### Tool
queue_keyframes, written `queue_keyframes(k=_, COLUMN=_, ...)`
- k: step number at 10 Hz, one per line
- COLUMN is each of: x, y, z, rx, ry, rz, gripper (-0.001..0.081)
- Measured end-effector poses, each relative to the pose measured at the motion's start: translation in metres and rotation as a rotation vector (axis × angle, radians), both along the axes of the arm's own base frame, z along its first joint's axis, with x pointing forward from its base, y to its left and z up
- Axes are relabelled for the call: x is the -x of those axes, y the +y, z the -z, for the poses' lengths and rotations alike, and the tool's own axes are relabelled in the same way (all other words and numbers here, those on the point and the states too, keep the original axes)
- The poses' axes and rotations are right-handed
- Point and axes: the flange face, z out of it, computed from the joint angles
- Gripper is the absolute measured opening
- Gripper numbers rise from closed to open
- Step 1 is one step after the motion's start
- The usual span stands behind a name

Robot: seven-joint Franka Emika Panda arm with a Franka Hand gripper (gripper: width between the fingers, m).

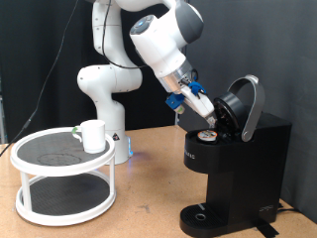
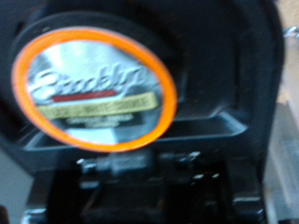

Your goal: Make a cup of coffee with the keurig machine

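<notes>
The black keurig machine (image 1: pixel 238 164) stands at the exterior view's right with its rounded lid (image 1: pixel 248 103) hinged up and open. A coffee pod (image 1: pixel 206 136) with an orange rim and a printed label sits in the open pod holder. It takes up the upper left of the wrist view (image 2: pixel 93 89), blurred, inside the black holder. My gripper (image 1: pixel 212 113) hangs just above the pod, in front of the open lid, with nothing seen between its fingers. The white cup (image 1: pixel 93 135) stands on the top shelf of a white round rack (image 1: pixel 61 167) at the exterior view's left, far from the gripper.
The rack has two round tiers with dark mesh shelves. The machine's round drip tray (image 1: pixel 203 214) has nothing on it. The arm's white base (image 1: pixel 104 94) stands behind the rack. A black curtain forms the backdrop.
</notes>
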Motion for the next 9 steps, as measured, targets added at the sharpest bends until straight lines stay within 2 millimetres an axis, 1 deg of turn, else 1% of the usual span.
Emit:
queue_keyframes(k=1, x=-0.002, y=-0.001, z=-0.005, rx=-0.029, ry=-0.018, rz=0.018, gripper=0.0734)
queue_keyframes(k=2, x=-0.004, y=-0.004, z=-0.013, rx=-0.065, ry=-0.042, rz=0.039, gripper=0.0734)
queue_keyframes(k=7, x=-0.009, y=-0.032, z=-0.076, rx=-0.169, ry=-0.136, rz=0.107, gripper=0.0734)
queue_keyframes(k=9, x=-0.010, y=-0.042, z=-0.096, rx=-0.194, ry=-0.157, rz=0.121, gripper=0.0734)
